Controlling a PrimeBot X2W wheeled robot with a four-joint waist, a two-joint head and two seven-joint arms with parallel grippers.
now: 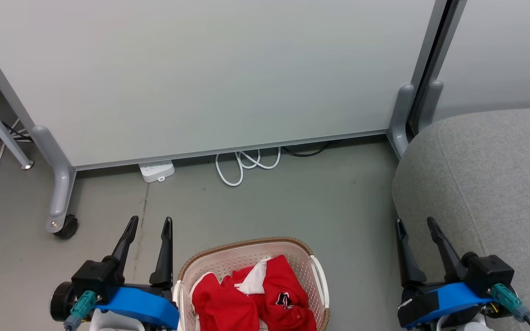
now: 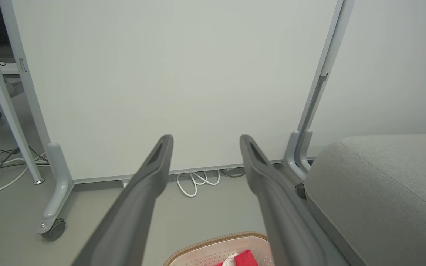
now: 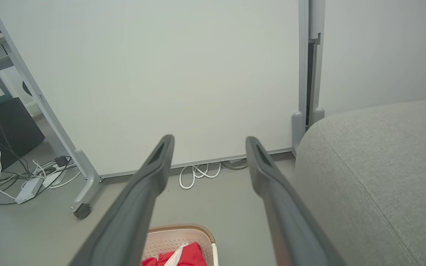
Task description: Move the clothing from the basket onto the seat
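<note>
The clothing (image 1: 256, 294), bright red shirts with white panels and a small dark emblem, lies crumpled in the basket (image 1: 246, 246), a cream perforated tub with a brown woven rim at the bottom middle of the head view. The grey fabric seat (image 1: 490, 184) fills the right side. My left gripper (image 1: 151, 223) stands open to the left of the basket, fingers pointing away. My right gripper (image 1: 416, 222) is open in front of the seat's rounded corner. Both are empty. The basket rim (image 2: 216, 242) and seat (image 2: 383, 184) show in the left wrist view, the clothing (image 3: 183, 256) in the right wrist view.
A pale partition panel (image 1: 210, 73) on wheeled grey feet (image 1: 60, 202) stands behind the basket. A white power strip (image 1: 157, 170) and coiled white cable (image 1: 246, 163) lie at its base. More cables (image 3: 31, 177) lie far left. Bare grey floor (image 1: 292, 202) stretches between basket and partition.
</note>
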